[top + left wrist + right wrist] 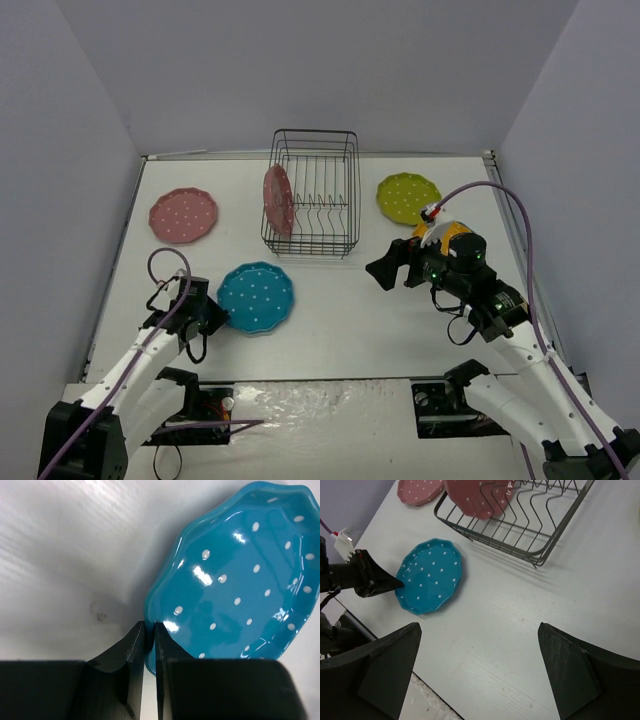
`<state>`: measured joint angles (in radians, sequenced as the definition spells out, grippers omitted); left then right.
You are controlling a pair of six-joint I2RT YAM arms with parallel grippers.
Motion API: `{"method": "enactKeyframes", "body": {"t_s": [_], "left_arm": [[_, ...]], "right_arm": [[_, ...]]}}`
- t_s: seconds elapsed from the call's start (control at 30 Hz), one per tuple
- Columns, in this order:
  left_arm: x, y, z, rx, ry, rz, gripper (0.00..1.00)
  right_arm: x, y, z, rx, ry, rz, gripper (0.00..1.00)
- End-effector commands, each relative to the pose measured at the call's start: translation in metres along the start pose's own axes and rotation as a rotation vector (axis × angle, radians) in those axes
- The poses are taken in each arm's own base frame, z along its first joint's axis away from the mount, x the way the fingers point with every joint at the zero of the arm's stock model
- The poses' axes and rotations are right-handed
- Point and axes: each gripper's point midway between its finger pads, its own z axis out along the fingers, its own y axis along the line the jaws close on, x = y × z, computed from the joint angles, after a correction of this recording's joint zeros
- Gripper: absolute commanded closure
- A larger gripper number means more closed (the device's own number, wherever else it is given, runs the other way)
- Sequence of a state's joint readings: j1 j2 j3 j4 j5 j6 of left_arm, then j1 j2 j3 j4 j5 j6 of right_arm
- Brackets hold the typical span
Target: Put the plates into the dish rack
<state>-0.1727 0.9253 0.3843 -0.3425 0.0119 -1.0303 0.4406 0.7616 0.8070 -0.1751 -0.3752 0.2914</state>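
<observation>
**dishbot_fan:** so what's the left wrist cam got?

**yam_tinker:** pretty much just one blue plate (240,575). White dots, wavy rim, glossy with a bit of glare on it. It's on the white table (65,545). The left gripper (150,630) has its two black fingers (131,647) pinched on the plate's left rim, with the edge sandwiched between the tips.

**dishbot_fan:** anything else in there?

**yam_tinker:** only a small dark smudge (97,612) on the table, near the fingertips.
</observation>
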Motion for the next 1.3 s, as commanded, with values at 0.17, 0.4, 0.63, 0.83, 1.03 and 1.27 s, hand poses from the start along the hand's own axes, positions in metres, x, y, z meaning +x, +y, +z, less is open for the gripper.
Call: {"method": "enactKeyframes", "body": {"t_s": [0.17, 0.4, 0.63, 0.83, 1.03, 1.27], "left_arm": [[0.052, -0.023, -0.022, 0.092, 0.089, -0.008, 1.0], [0.093, -0.064, -0.038, 0.185, 0.139, 0.095, 1.0], [0.113, -0.106, -0.046, 0.248, 0.142, 0.124, 1.0], [0.109, -0.137, -0.06, 0.302, 0.124, 0.111, 1.0], [0.11, -0.156, -0.068, 0.34, 0.136, 0.075, 1.0], [0.122, -0.168, -0.073, 0.366, 0.15, 0.04, 1.0]], "right_arm": [[0.039, 0.003, 0.034, -0.015, 0.042, 0.237, 0.0], [0.095, -0.004, 0.051, 0.103, 0.101, 0.354, 0.0], [0.139, -0.024, 0.058, 0.232, 0.149, 0.438, 0.05], [0.166, -0.031, 0.059, 0.262, 0.209, 0.465, 0.2], [0.178, -0.031, 0.061, 0.262, 0.243, 0.486, 0.3], [0.18, -0.022, 0.065, 0.24, 0.263, 0.528, 0.33]]}}
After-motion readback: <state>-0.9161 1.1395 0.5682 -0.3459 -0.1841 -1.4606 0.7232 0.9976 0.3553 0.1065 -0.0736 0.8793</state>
